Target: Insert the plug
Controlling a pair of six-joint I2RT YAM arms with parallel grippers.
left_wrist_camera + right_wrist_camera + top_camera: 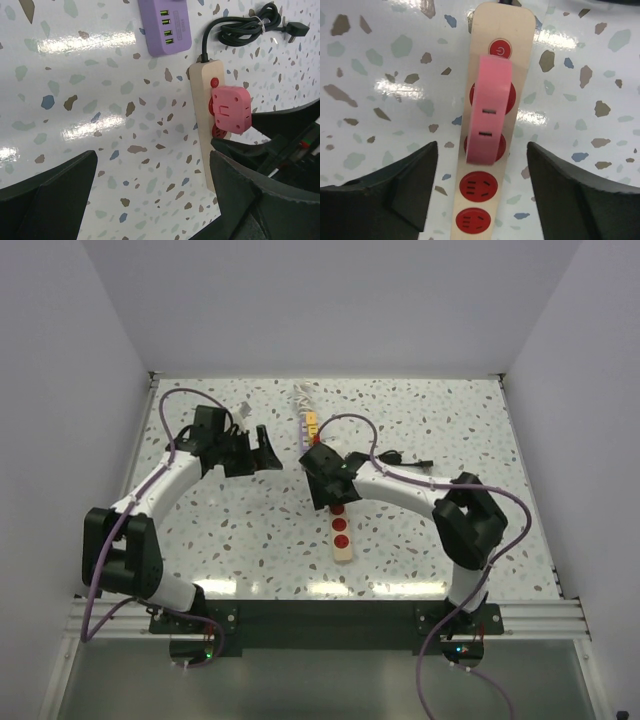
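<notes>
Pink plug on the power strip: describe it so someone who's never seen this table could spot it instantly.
On the speckled white table, find the long beige power strip near the middle. The pink rounded-square plastic plug sits on it beside the red power button. It is the only pink thing; the nearby charger block is purple.

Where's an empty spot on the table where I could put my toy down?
Bare table lies between the left arm and the power strip, and again in the far right corner beyond the black cord. The middle is crowded: left gripper, right gripper, pink plug, purple charger.
</notes>
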